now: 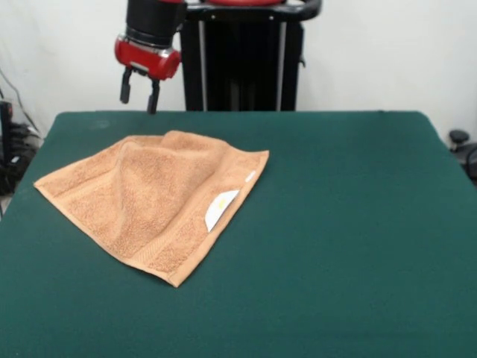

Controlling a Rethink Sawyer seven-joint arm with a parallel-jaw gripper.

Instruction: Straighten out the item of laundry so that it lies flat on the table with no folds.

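The orange-tan towel [153, 201] lies on the left part of the dark green table [343, 224]. It has a raised ridge and folds near its far edge. Its white label [220, 208] shows at the right edge. My gripper [139, 92] hangs above the table's far left edge, beyond the towel and apart from it. Its two black fingers [126, 86] are spread apart and hold nothing.
The robot's black pedestal [242, 63] stands behind the table's far edge. Cables and dark gear [11, 149] sit off the left side. A dark object [460, 145] sits off the right edge.
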